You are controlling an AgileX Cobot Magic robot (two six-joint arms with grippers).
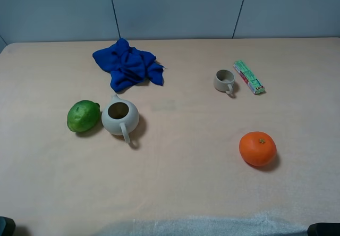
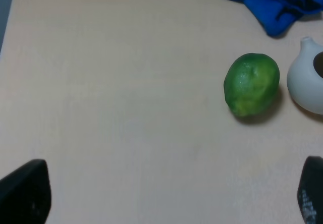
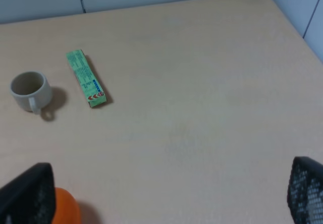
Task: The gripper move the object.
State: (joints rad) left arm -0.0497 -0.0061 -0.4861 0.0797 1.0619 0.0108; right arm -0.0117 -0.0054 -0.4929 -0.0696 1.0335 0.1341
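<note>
The off-white pot (image 1: 120, 116) stands upright at the left middle of the table, spout toward the back and handle toward the front. Its edge also shows in the left wrist view (image 2: 305, 80). My left gripper (image 2: 169, 199) is open and empty, its black fingers (image 2: 25, 193) wide apart, well short of the pot and to its left. My right gripper (image 3: 166, 196) is open and empty over the table's right side, far from the pot. In the exterior high view only dark bits of the arms show at the bottom corners.
A green lime (image 1: 83, 116) sits against the pot's left side. A blue cloth (image 1: 129, 64) lies behind it. A beige mug (image 1: 224, 80) and a green box (image 1: 248, 76) are at the back right. An orange (image 1: 257, 148) is at the front right.
</note>
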